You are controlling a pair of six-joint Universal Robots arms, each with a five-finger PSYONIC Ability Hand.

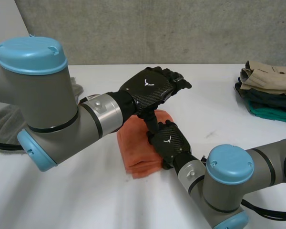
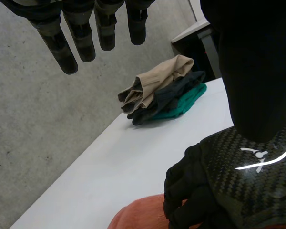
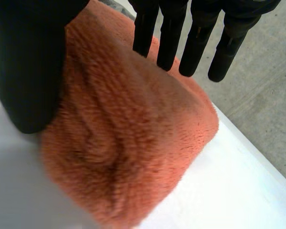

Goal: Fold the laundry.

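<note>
A white table is recorded. At its far right edge a pile of folded clothes is stacked, tan over dark over green. A grey cloth is seen behind the left arm. The folded orange towel lies mid-table, between the arms. The left hand is held above the towel, fingers straight and apart, nothing grasped. The right hand is laid on the towel's right edge, fingers straight over it, thumb alongside.

Orange towel — fleecy, perhaps terry
</note>
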